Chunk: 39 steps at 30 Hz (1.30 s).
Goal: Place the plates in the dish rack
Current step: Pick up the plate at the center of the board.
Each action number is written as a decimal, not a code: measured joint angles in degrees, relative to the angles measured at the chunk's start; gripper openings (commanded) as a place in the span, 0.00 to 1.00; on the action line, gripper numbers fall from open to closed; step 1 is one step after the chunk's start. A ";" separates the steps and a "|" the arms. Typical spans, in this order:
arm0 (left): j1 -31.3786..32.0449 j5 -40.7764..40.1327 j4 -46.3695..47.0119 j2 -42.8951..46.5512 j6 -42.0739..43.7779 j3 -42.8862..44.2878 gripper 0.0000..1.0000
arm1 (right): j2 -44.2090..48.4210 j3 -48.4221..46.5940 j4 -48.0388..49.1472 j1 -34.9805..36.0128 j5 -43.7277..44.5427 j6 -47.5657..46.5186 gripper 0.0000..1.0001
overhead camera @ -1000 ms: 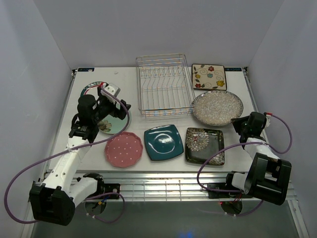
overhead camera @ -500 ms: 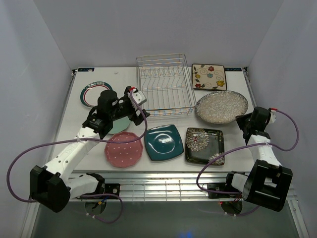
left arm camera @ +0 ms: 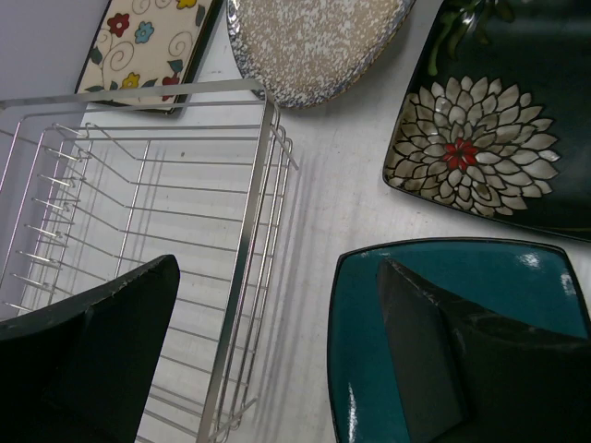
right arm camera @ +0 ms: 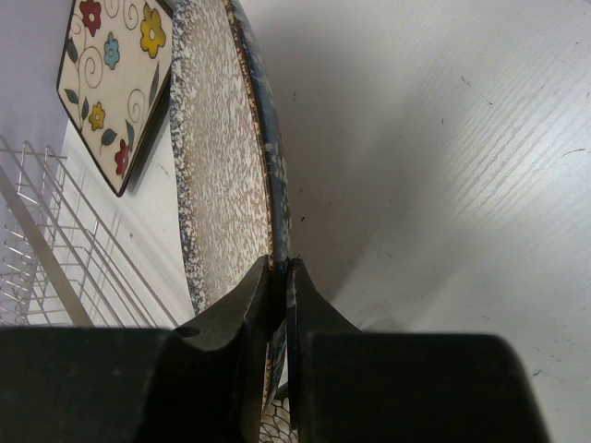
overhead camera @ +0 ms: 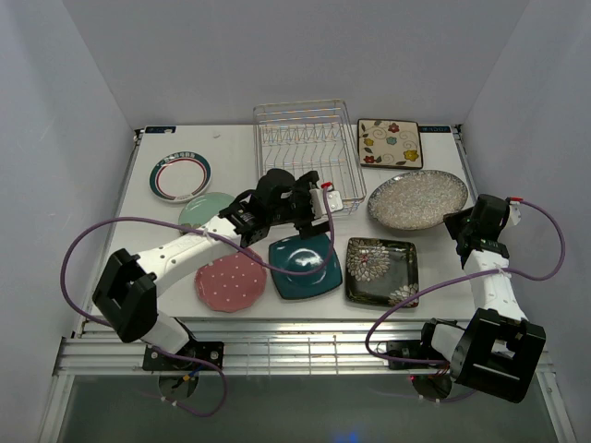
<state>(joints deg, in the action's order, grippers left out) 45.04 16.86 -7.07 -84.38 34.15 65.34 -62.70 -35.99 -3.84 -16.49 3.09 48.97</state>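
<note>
- Bottom centre of the overhead view: the pink dotted plate [overhead camera: 231, 279], the teal square plate [overhead camera: 305, 265] and the black floral plate [overhead camera: 382, 271] lie flat in a row on the table [overhead camera: 138, 157], not yet racked. The left arm's purple cable [overhead camera: 138, 220] sags across the teal one and could drag or snag it if the arm swings.
- Centre: the left gripper [overhead camera: 325, 197] hangs with its jaws spread wide and nothing in them. It is above the strip of table between the teal square plate and the near right corner of the rack. That arm reaches across the rack's front, so a plate brought in from the right could strike it.
- Right of centre: the right gripper [right arm camera: 280, 268] is clamped tight on the rim of the speckled grey plate [overhead camera: 417, 198]. The plate appears tipped up off the table at the held edge. A narrow pinch at one point on so broad a plate invites trouble: it may pivot in the fingers or slip out and drop.
- Upper centre: the dish rack [overhead camera: 305, 157] holds no plate. It is probably light, being wire, so a knock from a plate edge could shove it. A plate set down off the prong gaps, or not upright, would likely topple.
- Upper right: the cream floral plate [overhead camera: 390, 142] lies just beside the rack and near the grey plate's far edge. A wide swing toward the rack could clip it.
- Upper left: the mint floral plate [overhead camera: 205, 209] and the white teal-rimmed plate [overhead camera: 180, 176] lie flat, well apart from the held plate.
</note>
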 measured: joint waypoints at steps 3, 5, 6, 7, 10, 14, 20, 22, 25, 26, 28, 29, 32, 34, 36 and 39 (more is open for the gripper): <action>2.25 -3.15 1.86 -3.74 2.19 0.46 0.98 | 0.09 -0.72 -0.96 0.00 -0.02 -0.20 0.08; 4.44 -4.66 3.13 -6.05 3.50 0.87 0.98 | 0.09 -1.25 -1.70 0.00 -0.07 -0.31 0.08; 5.44 -5.11 3.30 -7.45 3.91 1.64 0.98 | 0.09 -1.55 -2.16 0.00 -0.04 -0.37 0.08; 6.12 -5.42 3.45 -8.85 4.17 2.58 0.98 | 0.11 -1.79 -2.49 0.00 -0.07 -0.44 0.08; 7.96 -5.79 4.24 -13.94 4.74 7.19 0.98 | 0.26 -2.08 -2.89 0.02 -0.07 -0.76 0.08; 8.83 -6.60 7.23 -19.30 5.49 12.00 0.98 | 0.85 -2.19 -3.39 0.02 -0.35 -1.33 0.08; 11.85 -9.25 11.89 -24.13 6.99 13.81 0.98 | 0.90 -3.91 -5.46 0.11 -1.11 -1.66 0.08; 13.20 -10.10 12.22 -26.18 7.06 15.32 0.98 | 0.90 -4.31 -6.12 0.13 -1.49 -1.79 0.08; 14.71 -10.47 13.11 -29.16 7.32 17.62 0.98 | 0.90 -4.42 -6.71 0.13 -1.95 -1.81 0.08; 14.95 -10.47 13.16 -29.66 7.41 17.97 0.98 | 0.90 -4.42 -6.78 0.13 -2.03 -1.79 0.08; 15.39 -10.49 13.14 -30.95 7.41 19.19 0.98 | 0.90 -4.48 -6.82 0.13 -2.19 -1.81 0.08; 15.61 -10.49 13.16 -31.71 7.43 20.09 0.98 | 0.90 -4.57 -6.82 0.15 -2.19 -1.79 0.08; 16.02 -10.49 13.16 -33.62 7.43 22.47 0.98 | 0.90 -5.07 -7.26 0.17 -2.14 -1.86 0.08; 16.17 -10.49 13.22 -34.86 7.43 24.11 0.98 | 0.90 -5.40 -7.67 0.17 -2.08 -1.86 0.08; 16.35 -10.51 13.38 -35.95 7.50 25.33 0.98 | 0.90 -5.68 -8.20 0.17 -2.01 -1.86 0.08; 16.87 -10.49 13.27 -36.89 7.67 25.83 0.96 | 0.90 -5.95 -8.72 0.17 -2.01 -1.88 0.08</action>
<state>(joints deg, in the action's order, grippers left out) 61.91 6.37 6.20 -121.27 41.82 91.18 -61.80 -41.93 -12.56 -16.32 1.08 47.09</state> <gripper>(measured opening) 0.980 0.124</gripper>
